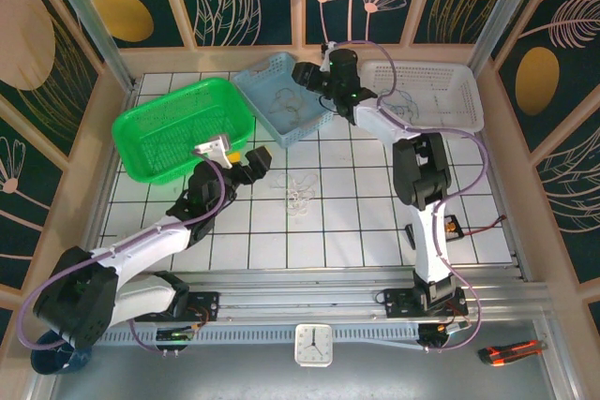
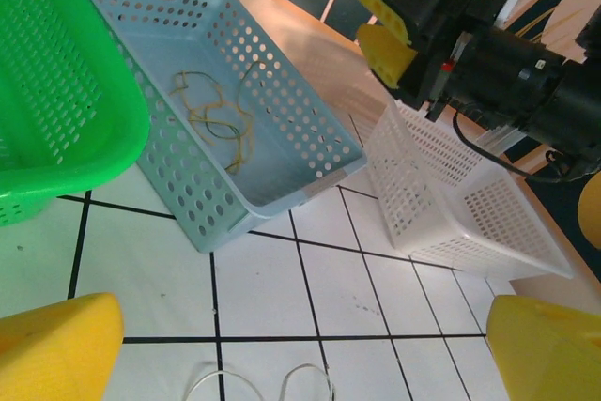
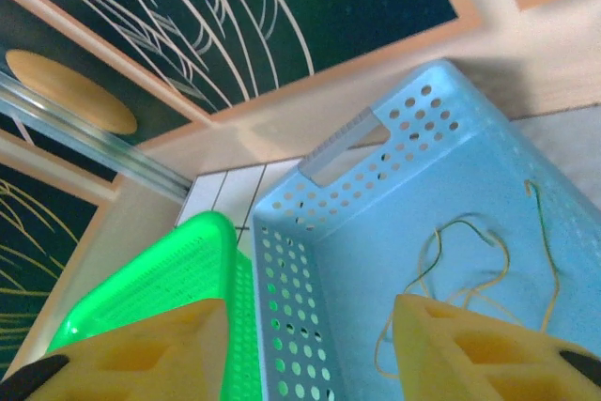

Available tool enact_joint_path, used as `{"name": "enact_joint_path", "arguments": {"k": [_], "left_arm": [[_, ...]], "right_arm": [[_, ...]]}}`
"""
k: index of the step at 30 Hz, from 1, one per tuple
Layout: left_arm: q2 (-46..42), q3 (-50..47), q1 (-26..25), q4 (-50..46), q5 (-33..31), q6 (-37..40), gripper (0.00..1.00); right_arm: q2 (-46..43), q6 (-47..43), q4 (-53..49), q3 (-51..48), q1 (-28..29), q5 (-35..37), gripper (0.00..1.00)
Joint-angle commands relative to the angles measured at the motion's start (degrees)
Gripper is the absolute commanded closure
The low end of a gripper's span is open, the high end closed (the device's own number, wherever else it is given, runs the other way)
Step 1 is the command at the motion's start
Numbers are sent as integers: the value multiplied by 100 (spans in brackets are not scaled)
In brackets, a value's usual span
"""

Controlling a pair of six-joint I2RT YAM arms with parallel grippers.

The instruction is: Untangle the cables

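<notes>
A small clump of pale thin cables (image 1: pixel 298 189) lies on the white tiled table; two of its loops (image 2: pixel 263 382) show at the bottom edge of the left wrist view. More thin yellowish and dark cables (image 2: pixel 221 119) lie loose in the light blue basket (image 1: pixel 314 124), also seen as cables (image 3: pixel 470 265) from the right wrist. My left gripper (image 1: pixel 247 159) hovers open just left of the table clump, yellow fingers (image 2: pixel 56 349) wide apart, nothing between them. My right gripper (image 1: pixel 305 76) hangs open over the blue basket (image 3: pixel 310 312), holding nothing.
A green basket (image 1: pixel 141 138) stands at the back left, touching the blue one. A white basket (image 1: pixel 469 105) sits at the back right with the right arm reaching past it. The enclosure walls close in behind the baskets.
</notes>
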Motion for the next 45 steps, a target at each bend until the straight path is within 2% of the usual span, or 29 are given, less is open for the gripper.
{"name": "enact_joint_path", "arguments": {"k": [1,5,9,13,17,22,26,31,38,45], "left_arm": [[87,223,46,6,163,-206,1],[226,284,51,2,285,-224,1],[421,393,51,-53,455,-135,1],[588,576,51,-327,597,15,1],[678,772,55,-773,710,161,1],[827,1008,63,-1402,991,288,1],[1119,1243,73,-1847,1134,383,1],[1478,1375,107,-2005,1239,123,1],[1387,858,472,-1173,1851,-830,1],[1512,691,568,-949,2219,-998,4]], "right_arm": [[-412,-153,25,-40,-9,-330,49],[-1229,-101,517,-1163,-6,-372,49],[-2282,44,1191,-2757,4,-372,49],[-3233,51,1446,-4137,86,-309,49],[-3974,-302,1128,-5131,364,-63,49],[-4589,-645,637,-5982,1020,303,48],[-4649,-611,558,-6289,1633,610,48],[-4112,-656,494,-6015,2098,966,48],[-3628,-890,381,-5763,2263,1279,48],[-3593,-806,669,-6004,2265,1008,47]]}}
